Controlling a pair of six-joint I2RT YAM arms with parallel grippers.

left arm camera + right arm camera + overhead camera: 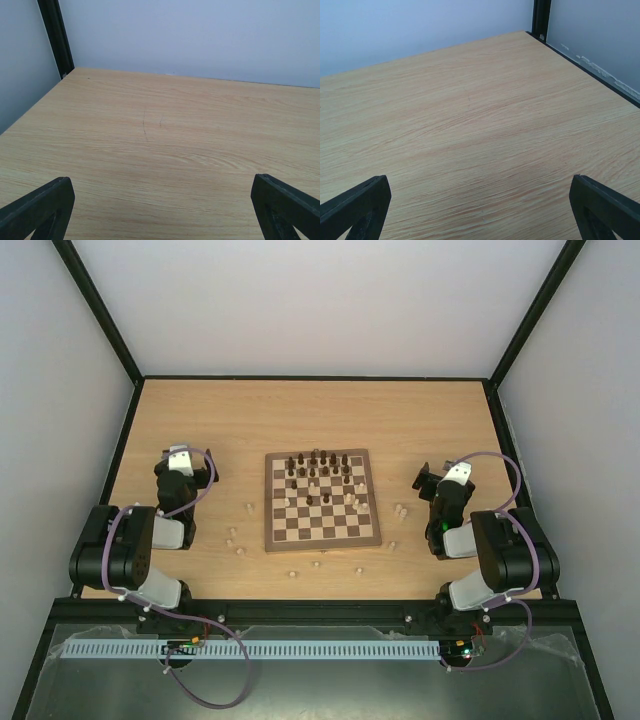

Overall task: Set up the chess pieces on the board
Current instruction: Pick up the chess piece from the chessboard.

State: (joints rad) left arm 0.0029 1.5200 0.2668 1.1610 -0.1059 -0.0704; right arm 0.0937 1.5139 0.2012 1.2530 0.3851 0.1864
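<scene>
pieces (313,473) sit on the board (325,545); left hand (160,190) and right hand (479,187) gape empty.

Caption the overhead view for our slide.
Open left gripper and right gripper flank a square checked wooden chessboard; tiny dark and cream pieces crowd its far half, others lie around it.

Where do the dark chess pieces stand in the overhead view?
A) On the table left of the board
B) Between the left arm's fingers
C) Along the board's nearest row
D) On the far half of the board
D: the dark pieces cluster on the far half of the board, while the loose pieces scattered on the tabletop all look pale.
</scene>
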